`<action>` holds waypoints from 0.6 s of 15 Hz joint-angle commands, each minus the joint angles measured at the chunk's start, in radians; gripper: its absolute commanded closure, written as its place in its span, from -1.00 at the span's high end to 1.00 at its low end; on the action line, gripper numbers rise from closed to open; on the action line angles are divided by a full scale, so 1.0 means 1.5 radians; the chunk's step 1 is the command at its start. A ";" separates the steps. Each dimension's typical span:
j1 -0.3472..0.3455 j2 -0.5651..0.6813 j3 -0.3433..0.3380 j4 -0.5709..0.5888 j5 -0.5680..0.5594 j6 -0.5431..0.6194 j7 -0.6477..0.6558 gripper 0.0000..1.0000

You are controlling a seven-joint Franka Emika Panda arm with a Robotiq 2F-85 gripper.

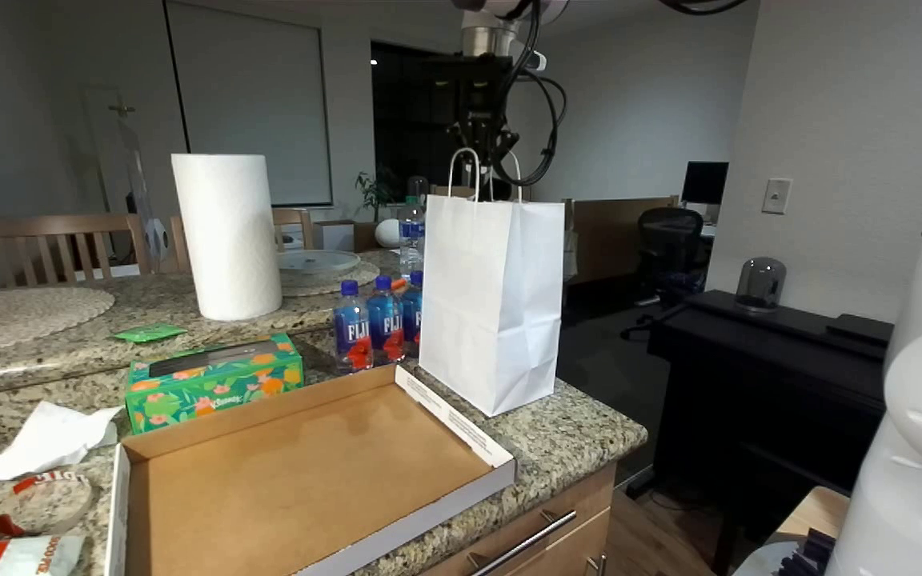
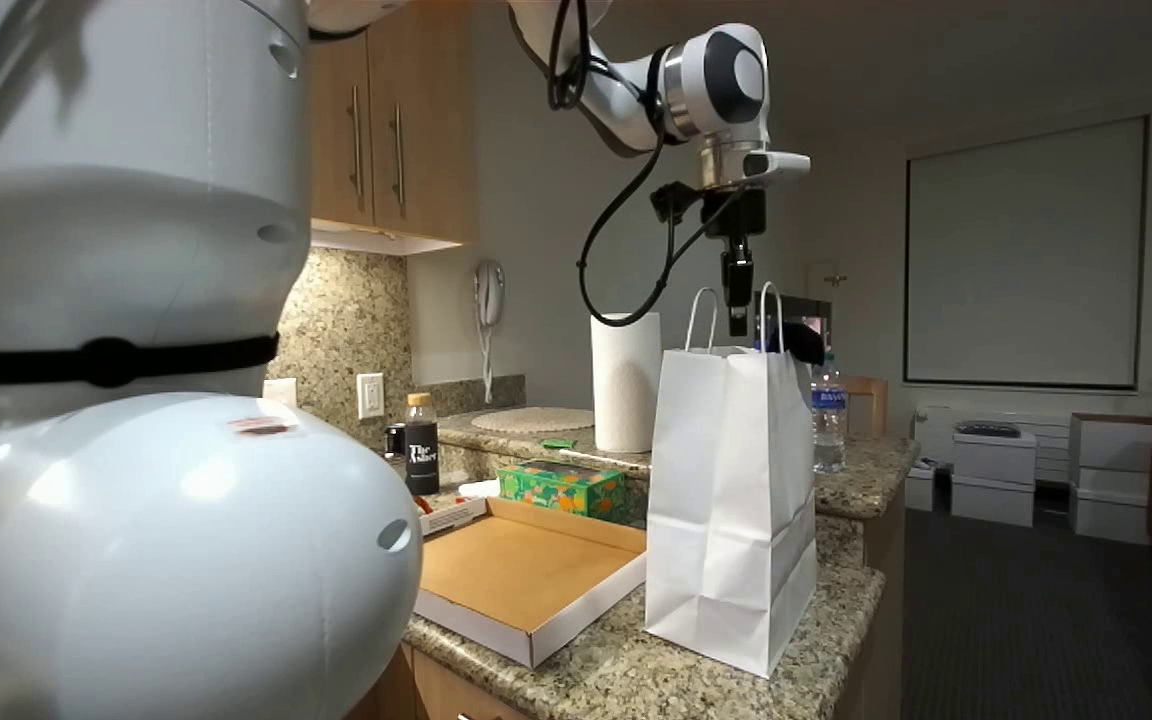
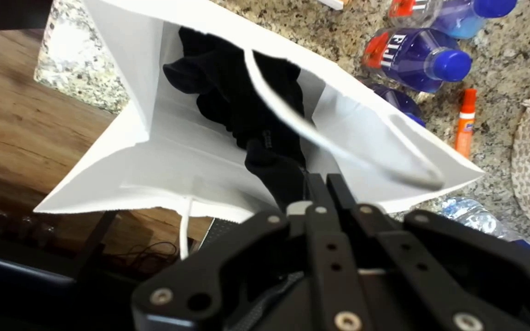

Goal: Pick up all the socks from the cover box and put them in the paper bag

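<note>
The gripper (image 3: 325, 178) is pointing downward, its two fingers (image 3: 315, 188) standing closed together, with nothing visibly caught between them. In both exterior views it is hovering just above the mouth of the paper bag (image 1: 461, 296), which is standing upright on the granite counter (image 1: 589, 428). Inside the bag, the socks (image 3: 233, 92) are lying in a dark heap, toward half past ten from the fingertips in the wrist view; a loop handle (image 3: 292, 122) is crossing in front of them. In that view, blue-capped bottles (image 3: 414, 57) are standing outside the bag at about one o'clock, and an orange pen (image 3: 466, 124) is lying just past two. In an exterior view, the cover box (image 1: 309, 472) is lying flat toward half past seven from the bag, showing plain brown cardboard across its visible floor. The tissue box (image 1: 217, 388) is resting just beside it, toward half past ten. The paper towel roll (image 1: 227, 240) is standing between nine and ten o'clock from the bag, on a raised ledge (image 1: 157, 288).
</note>
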State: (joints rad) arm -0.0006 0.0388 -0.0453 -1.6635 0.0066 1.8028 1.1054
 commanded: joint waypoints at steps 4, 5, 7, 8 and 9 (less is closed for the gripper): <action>-0.005 -0.001 0.001 -0.001 -0.015 -0.006 -0.002 -0.33; -0.005 -0.002 0.001 -0.002 -0.015 -0.002 -0.005 -0.21; -0.007 -0.015 0.000 -0.004 0.003 0.018 -0.009 0.01; -0.009 -0.024 -0.001 -0.006 0.009 0.033 -0.007 0.15; -0.010 -0.033 -0.002 -0.008 0.012 0.050 -0.004 0.27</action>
State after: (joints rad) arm -0.0008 0.0350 -0.0476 -1.6618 -0.0024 1.8268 1.1054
